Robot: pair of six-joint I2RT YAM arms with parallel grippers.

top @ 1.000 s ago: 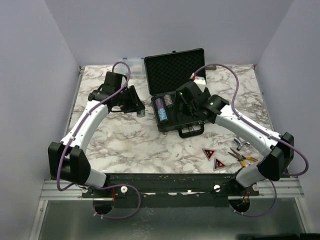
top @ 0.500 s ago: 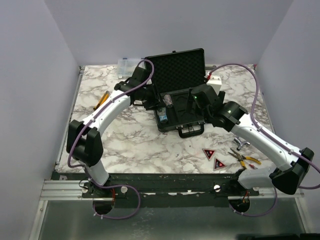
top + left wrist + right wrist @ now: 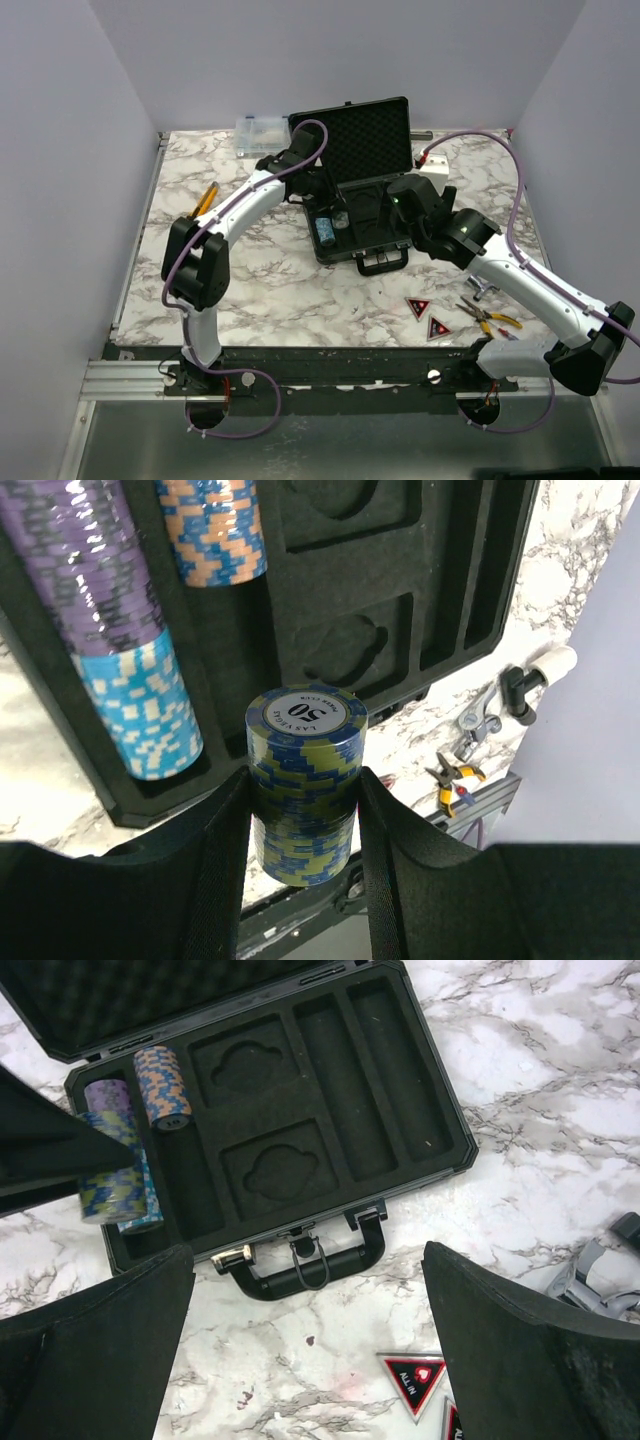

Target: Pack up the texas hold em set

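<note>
Between the left jaws: a short stack of blue-and-olive chips [image 3: 305, 780], clamped on both sides by the fingers [image 3: 215, 870]; the top chip is marked 50.
Held stack, position: over the near end of the tray's second slot from the left, blurred in the right wrist view [image 3: 112, 1185]; whether it touches the tray cannot be told.
Leftmost slot: a purple chip stack [image 3: 90, 580] lies on its side at the far end, with a light blue chip stack [image 3: 140, 710] touching it at the near end.
Next slot: a blue-and-orange chip stack [image 3: 215, 530] lies at the far end, beside the purple one.
Other tray recesses: two shaped pockets and two long slots hold nothing.
Right jaws: spread wide with nothing between them; the fingers [image 3: 90, 1360] hang above the table just in front of the case's handle [image 3: 310, 1275].
Black briefcase [image 3: 350, 150]: it lies open at the middle back of the table, foam-lined lid upright, slotted tray [image 3: 330, 1070] flat, handle towards the arms.
Red-black triangles: one [image 3: 417, 307] and another [image 3: 438, 327] lie flat on the marble table [image 3: 280, 290], near each other, to the near right of the case.
Yellow-handled pliers [image 3: 490, 318]: just right of the triangles.
Clear organiser box [image 3: 262, 132]: at the back, left of the lid.
Orange-handled tool [image 3: 205, 198]: at the table's left side, well apart from the case.
</note>
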